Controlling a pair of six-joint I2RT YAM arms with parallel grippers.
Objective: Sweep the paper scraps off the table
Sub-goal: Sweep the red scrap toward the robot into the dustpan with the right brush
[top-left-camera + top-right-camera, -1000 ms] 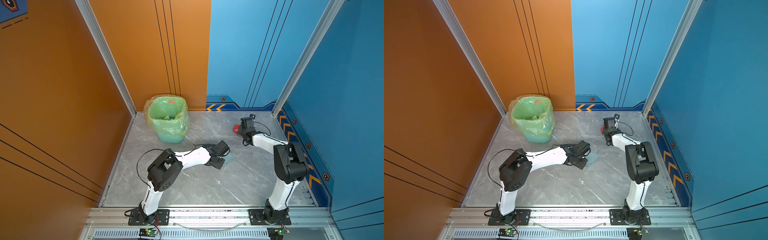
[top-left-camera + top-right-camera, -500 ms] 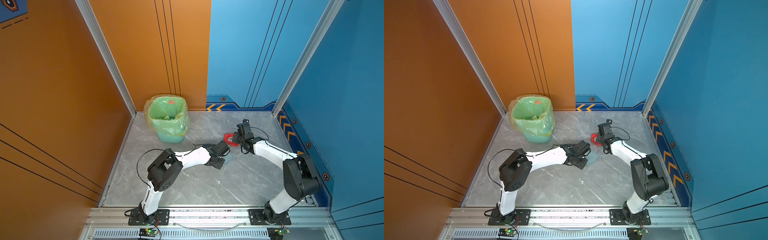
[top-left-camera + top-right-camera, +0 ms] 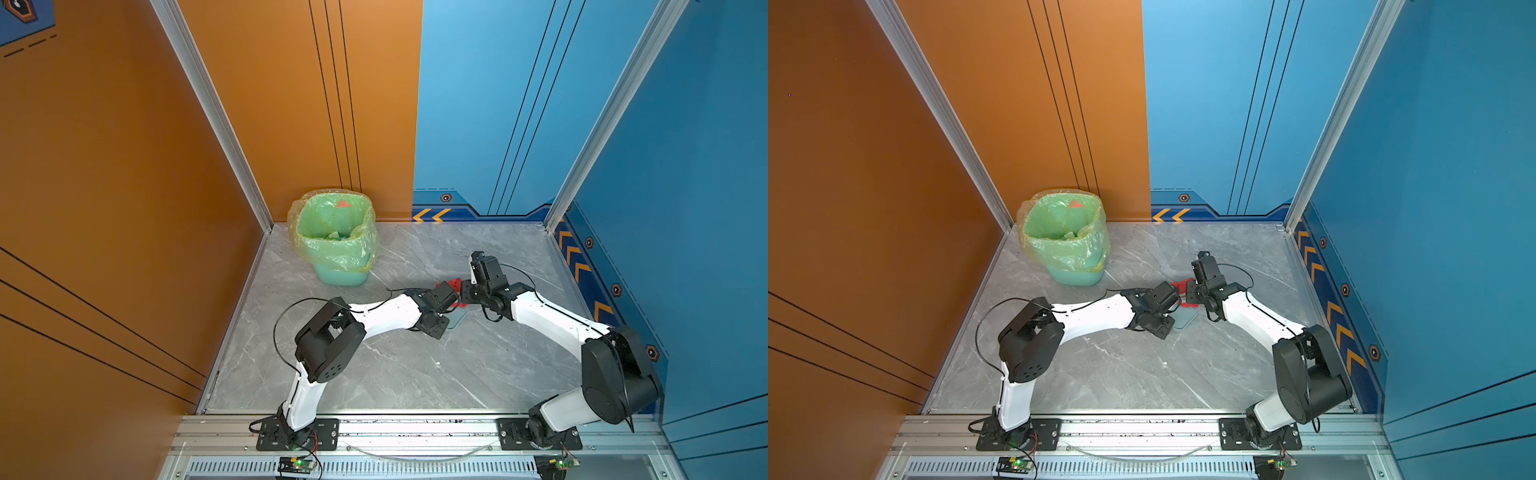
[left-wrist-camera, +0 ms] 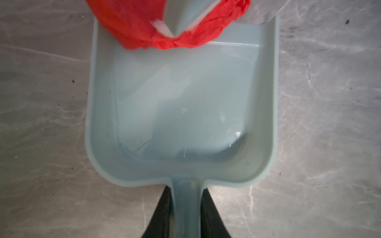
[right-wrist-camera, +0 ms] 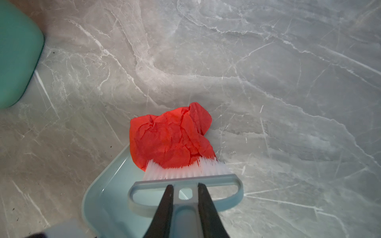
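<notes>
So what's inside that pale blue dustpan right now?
Only a red crumpled paper wad, lying across the open front edge of the dustpan, the brush pressed against it. The rest of the tray is bare. Whatever lies under the wad is covered.

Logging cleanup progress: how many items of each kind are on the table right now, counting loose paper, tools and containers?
red paper scrap: 1
dustpan: 1
brush: 1
bin: 1
Total: 4
What lies inside the bin is too small to count and is left out.
</notes>
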